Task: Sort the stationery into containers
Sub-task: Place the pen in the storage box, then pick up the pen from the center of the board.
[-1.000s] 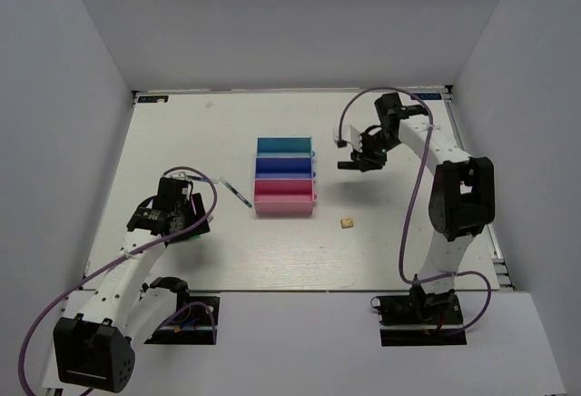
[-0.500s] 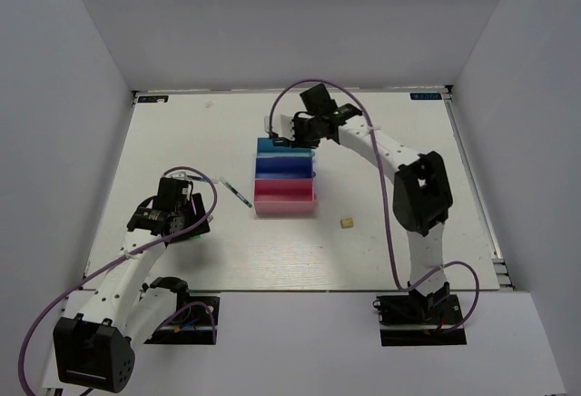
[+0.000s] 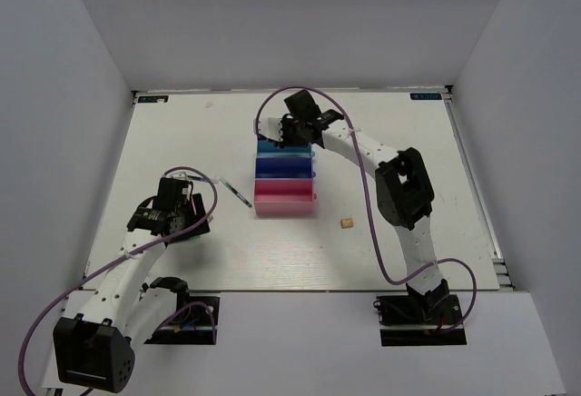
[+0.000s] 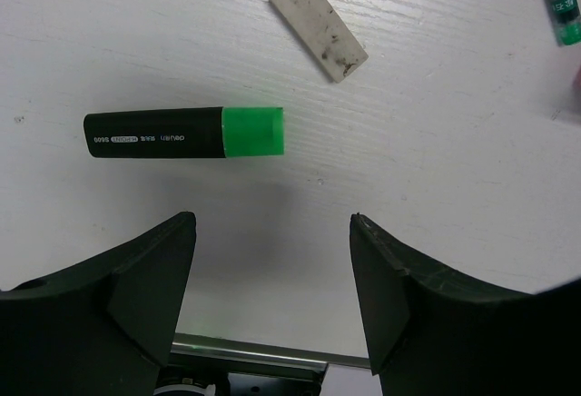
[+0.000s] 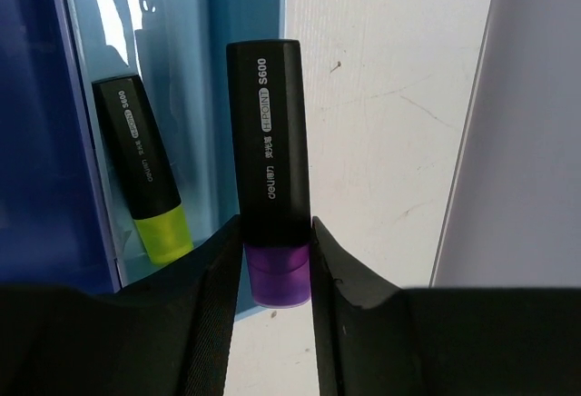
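Observation:
My right gripper point(image 5: 270, 269) is shut on the black marker with the purple cap point(image 5: 270, 178) and holds it over the far edge of the teal tray point(image 5: 195, 78). A black marker with a yellow cap point(image 5: 145, 169) lies in that tray. In the top view the right gripper point(image 3: 289, 133) is over the teal tray point(image 3: 272, 145), with the blue tray point(image 3: 283, 167) and pink tray point(image 3: 283, 198) nearer. My left gripper point(image 4: 272, 269) is open just short of a black marker with a green cap point(image 4: 186, 132). A thin pen point(image 3: 238, 192) lies left of the trays. The tan cube point(image 3: 346, 223) lies to their right.
A dirty white eraser point(image 4: 319, 24) lies beyond the green-capped marker. The pen's tip shows at the left wrist view's top right corner point(image 4: 561, 1). White walls close the table on the left, back and right.
My right arm swung left from the table's right side to above the teal tray, carrying the purple-capped marker. The left arm has not moved.

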Robot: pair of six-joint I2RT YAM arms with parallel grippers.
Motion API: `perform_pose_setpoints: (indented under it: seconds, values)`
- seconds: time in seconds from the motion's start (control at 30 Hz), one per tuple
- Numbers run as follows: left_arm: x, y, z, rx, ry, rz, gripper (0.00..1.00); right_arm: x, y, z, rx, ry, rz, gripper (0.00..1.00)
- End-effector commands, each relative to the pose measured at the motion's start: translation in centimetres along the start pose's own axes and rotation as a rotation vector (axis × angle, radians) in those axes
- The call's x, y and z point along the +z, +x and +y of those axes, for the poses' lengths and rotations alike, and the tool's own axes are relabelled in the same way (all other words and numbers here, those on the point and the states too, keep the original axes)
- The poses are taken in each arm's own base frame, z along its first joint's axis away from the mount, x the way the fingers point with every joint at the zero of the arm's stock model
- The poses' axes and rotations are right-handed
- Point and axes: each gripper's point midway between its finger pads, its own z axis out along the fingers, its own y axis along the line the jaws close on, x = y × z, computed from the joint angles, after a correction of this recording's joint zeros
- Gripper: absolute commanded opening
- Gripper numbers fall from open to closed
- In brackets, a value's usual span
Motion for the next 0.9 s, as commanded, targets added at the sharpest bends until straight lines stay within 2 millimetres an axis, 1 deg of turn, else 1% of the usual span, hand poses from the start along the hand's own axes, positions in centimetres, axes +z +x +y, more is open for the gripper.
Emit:
perform_pose_setpoints:
  seconds: [0.0, 0.03, 0.07, 0.17, 0.33, 0.4, 0.43, 0.47, 0.5, 0.53, 0.57, 0.6, 0.63, 0.67, 0.7, 0.73, 0.77, 0.8, 0.83, 0.87]
  values:
    - [0.0, 0.1, 0.1, 0.008, -0.002, -0.007, 0.79, -1.5, -1.4, -1.4, 0.011, 0.038, -0.034, 0.37]
    - [0.0, 0.1, 0.1, 0.008, -0.004, -0.004, 0.79, -1.3, -1.2, -0.8, 0.024, 0.019, -0.029, 0.37]
    - [0.0, 0.1, 0.1, 0.010, -0.005, 0.000, 0.79, -1.4, -1.5, -0.6, 0.026, 0.012, -0.035, 0.38]
    - [0.1, 0.4, 0.2, 0.009, -0.008, 0.010, 0.79, -1.5, -1.2, -0.3, 0.050, -0.007, -0.027, 0.42]
    - [0.2, 0.3, 0.3, 0.005, -0.016, 0.012, 0.79, -1.8, -1.3, -0.1, 0.062, -0.016, -0.024, 0.49]
    - [0.3, 0.4, 0.2, -0.004, -0.017, 0.015, 0.76, -2.4, -1.5, -0.3, 0.076, -0.010, -0.031, 0.49]
    - [0.3, 0.3, 0.1, -0.016, -0.014, 0.013, 0.72, -3.0, -1.6, -0.6, 0.095, 0.000, -0.035, 0.49]
    - [0.3, 0.4, 0.0, -0.028, -0.012, 0.016, 0.56, -3.4, -2.0, -0.7, 0.119, 0.006, -0.045, 0.47]
    - [0.3, 0.2, -0.2, -0.055, -0.005, 0.010, 0.47, -5.3, -3.0, -2.0, 0.137, 0.050, -0.077, 0.44]
    - [0.2, 0.2, -0.6, -0.102, 0.006, 0.010, 0.39, -6.2, -3.0, -2.3, 0.218, 0.068, -0.085, 0.26]
    - [0.1, 0.3, -0.7, -0.128, 0.005, 0.011, 0.30, -6.8, -3.1, -3.0, 0.323, 0.117, -0.095, 0.08]
    - [-0.1, 0.0, -1.1, -0.249, 0.004, 0.003, 0.25, -9.5, -3.7, -3.7, 0.437, 0.174, -0.124, 0.00]
    - [-0.1, 0.0, -0.9, -0.287, -0.014, -0.005, 0.20, -10.0, -2.1, -3.6, 0.500, 0.228, -0.062, 0.00]
    - [-0.2, 0.4, -0.5, -0.331, -0.042, 0.007, 0.16, -10.6, -2.1, -2.9, 0.610, 0.227, -0.065, 0.00]
    - [-0.2, 0.2, -0.4, -0.489, -0.077, -0.007, 0.23, -13.2, -2.6, -3.5, 0.644, 0.255, -0.098, 0.00]
    - [-0.2, 0.3, -0.3, -0.533, -0.094, -0.008, 0.31, -12.6, -2.0, -1.0, 0.676, 0.187, -0.081, 0.24]
    - [-0.2, 0.7, 0.3, -0.568, -0.138, -0.005, 0.39, -14.0, -2.0, 0.0, 0.741, 0.174, -0.078, 0.44]
    - [-0.1, 0.8, 0.5, -0.677, -0.172, -0.003, 0.46, -14.3, -1.7, 0.7, 0.763, 0.140, -0.095, 0.60]
    - [0.0, 0.8, 0.5, -0.763, -0.202, 0.004, 0.51, -15.2, -1.6, 3.7, 0.774, 0.066, -0.120, 0.69]
    - [0.0, 1.1, 1.0, -0.827, -0.245, 0.006, 0.56, -15.5, -1.2, 4.4, 0.800, 0.053, -0.126, 0.76]
